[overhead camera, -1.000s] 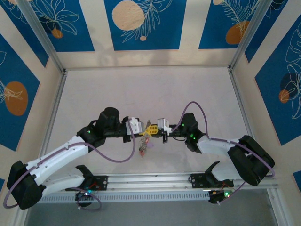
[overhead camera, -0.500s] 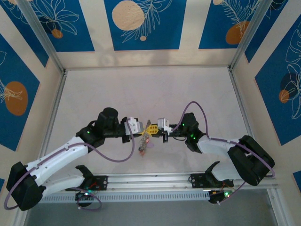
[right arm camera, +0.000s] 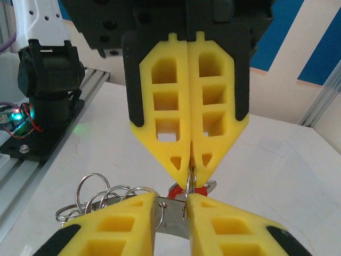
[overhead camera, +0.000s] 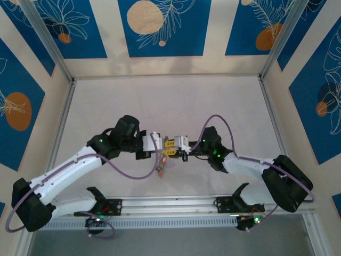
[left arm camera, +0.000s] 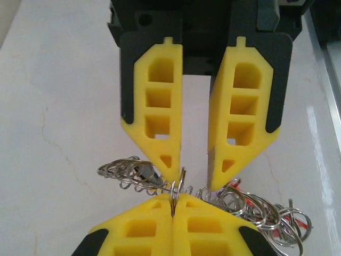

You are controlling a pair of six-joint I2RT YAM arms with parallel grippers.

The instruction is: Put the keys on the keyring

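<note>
Item: my left claw [left arm camera: 173,198]. Pinched fully closed on a thin wire loop [left arm camera: 179,181], just beside the keyring [right arm camera: 170,217].
Item: my right claw [left arm camera: 194,180]. Jaws slightly parted, the keyring between them; grip unconfirmed.
Item: keys [right arm camera: 179,190]. Red-tagged, bunched against the keyring.
Handling note: clamp the wire loop steadily and feed it onto the keyring slowly, without twisting.

The left fingers [left arm camera: 138,229] hide most of the small ring [left arm camera: 180,181], and the right fingers [right arm camera: 106,229] most of the keyring [right arm camera: 173,216].
</note>
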